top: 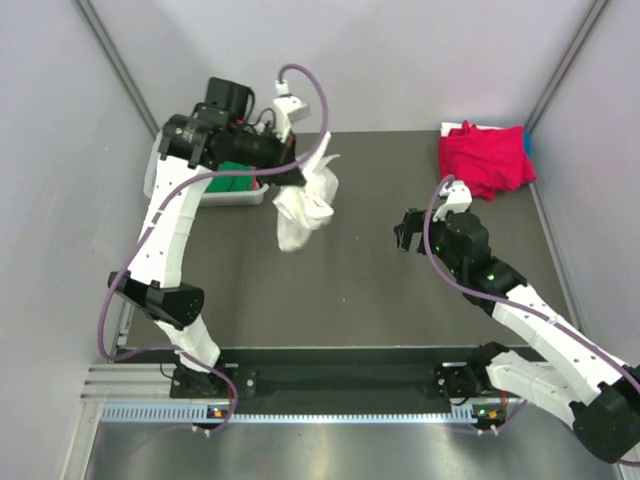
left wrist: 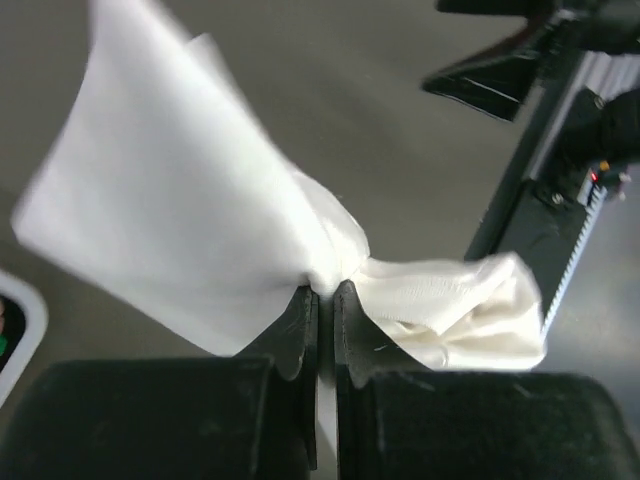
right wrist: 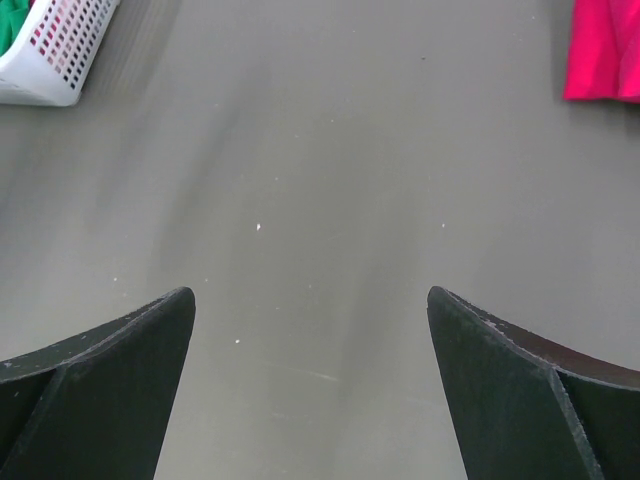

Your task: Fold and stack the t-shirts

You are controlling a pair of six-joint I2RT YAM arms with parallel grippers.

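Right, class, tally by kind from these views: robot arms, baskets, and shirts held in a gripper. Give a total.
Robot arms: 2, the left arm and the right arm
Baskets: 1, the white basket
Shirts held: 1, the white t-shirt in the left gripper
Total: 4

A dark grey matte bench (top: 380, 290) fills the space between pale walls, its surface dotted with a few tiny pale specks. At its far left corner sits a white slatted basket (top: 235, 196) with green cloth (top: 232, 172) inside. At the far right corner lies a rumpled heap of red shirts (top: 485, 158), piled up above the surface, with a small blue thing (top: 527, 145) just beside it at the edge. A white shirt (top: 305, 205) hangs over the left middle of the bench. Whether its lower end touches the surface cannot be told.
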